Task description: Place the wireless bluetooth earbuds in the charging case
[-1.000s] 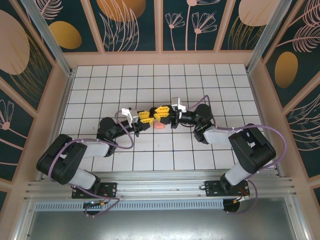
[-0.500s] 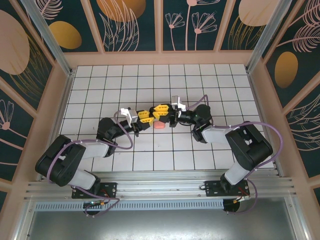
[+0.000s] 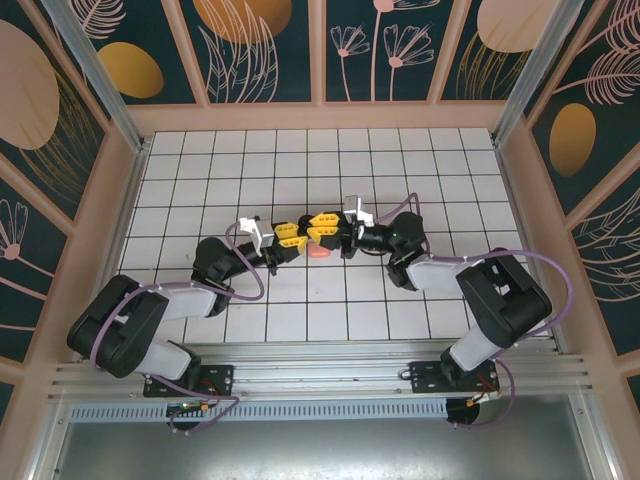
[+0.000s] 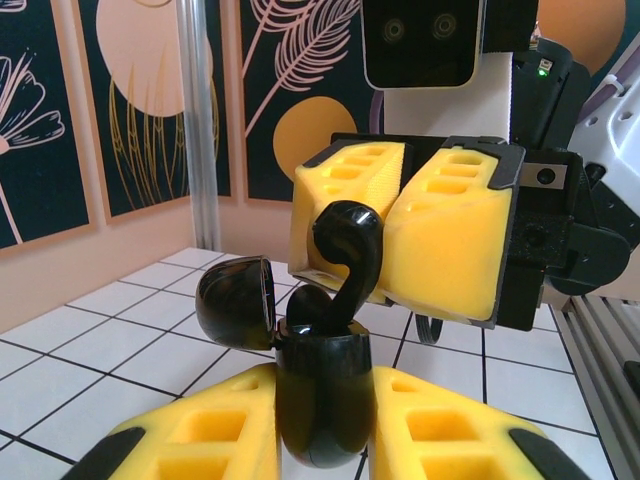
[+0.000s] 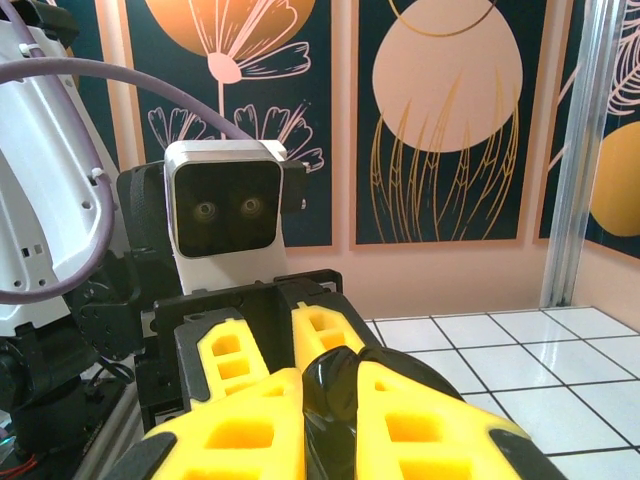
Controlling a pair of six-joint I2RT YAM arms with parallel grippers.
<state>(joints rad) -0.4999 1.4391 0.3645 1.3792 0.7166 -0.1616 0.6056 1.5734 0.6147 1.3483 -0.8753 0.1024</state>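
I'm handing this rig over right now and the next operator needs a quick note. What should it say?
Left gripper: shut on the black charging case, whose lid is open.
Right gripper: shut on a black earbud, stem dipping into the case.
Done: case open, earbud at its slot.
Left: seat and release it. A salmon-pink piece lies on the tiles below, too small to identify.

From my station I see a white tiled floor (image 3: 400,160) with dark grout lines, boxed in by dark teal wall panels (image 3: 265,50) printed with peach and orange flowers. Aluminium posts (image 3: 93,70) stand at the far corners. The light is even and bright.
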